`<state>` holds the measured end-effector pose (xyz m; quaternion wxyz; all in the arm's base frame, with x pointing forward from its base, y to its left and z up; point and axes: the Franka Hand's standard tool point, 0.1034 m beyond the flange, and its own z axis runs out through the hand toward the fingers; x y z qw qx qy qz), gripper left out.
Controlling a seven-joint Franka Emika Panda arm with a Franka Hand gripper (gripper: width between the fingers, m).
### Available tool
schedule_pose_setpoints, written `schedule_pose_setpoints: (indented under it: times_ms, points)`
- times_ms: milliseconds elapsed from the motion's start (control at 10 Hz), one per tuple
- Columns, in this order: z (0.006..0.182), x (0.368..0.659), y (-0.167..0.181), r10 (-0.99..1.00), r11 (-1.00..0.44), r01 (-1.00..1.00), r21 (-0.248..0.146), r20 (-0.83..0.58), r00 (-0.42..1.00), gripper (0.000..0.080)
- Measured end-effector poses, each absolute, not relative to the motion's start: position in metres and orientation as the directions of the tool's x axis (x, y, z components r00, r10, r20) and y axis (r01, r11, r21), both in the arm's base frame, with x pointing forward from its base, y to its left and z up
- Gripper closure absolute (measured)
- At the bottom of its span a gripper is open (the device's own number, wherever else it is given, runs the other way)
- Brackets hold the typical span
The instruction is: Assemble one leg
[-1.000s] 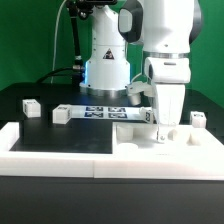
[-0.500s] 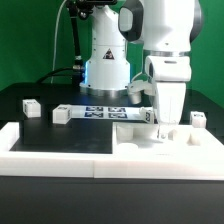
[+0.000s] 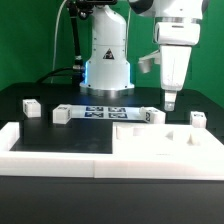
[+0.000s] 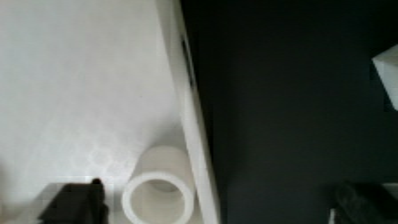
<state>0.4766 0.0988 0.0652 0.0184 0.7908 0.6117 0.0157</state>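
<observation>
Hovering over the white panel's (image 3: pixel 160 142) edge, your gripper (image 3: pixel 169 104) has its fingers (image 4: pixel 71 203) apart, nothing btwn them. Leg (image 3: pixel 153 115) lies flat just beside the marker board (image 3: pixel 105 111), at its end on the ext. view's right.

The table (image 3: pixel 70 140) is being shown as matt black and smooth. Beside the marker board (image 3: pixel 104 111), the leg (image 3: pixel 60 113) is being seen as matt white plastic. The white panel (image 4: pixel 89 90) near that board is being rendered finely pebbled; the arm's shell (image 3: pixel 105 52) behind the board is being lit glossy.
</observation>
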Motion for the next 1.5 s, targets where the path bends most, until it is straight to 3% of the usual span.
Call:
schedule_pose_setpoints:
  times_ms: [200,300,700,1000,1200,1500]
  points:
    - [0.064,0.475,0.100,0.908,-0.418,0.907,0.046,0.017,0.418,0.0150]
    - [0.061,0.466,0.101,0.820,-0.572,0.819,0.038,0.049,0.570,0.0150]
    - [0.045,0.438,0.138,0.403,-0.913,0.406,-0.038,0.072,0.912,0.0150]
    - [0.046,0.450,0.156,0.129,-0.987,0.135,-0.086,0.075,0.989,0.0150]
    - [0.044,0.449,0.159,0.060,-0.993,0.066,-0.096,0.067,0.996,0.0150]
    - [0.042,0.436,0.181,-0.193,-0.975,-0.189,-0.116,0.025,0.981,0.0150]
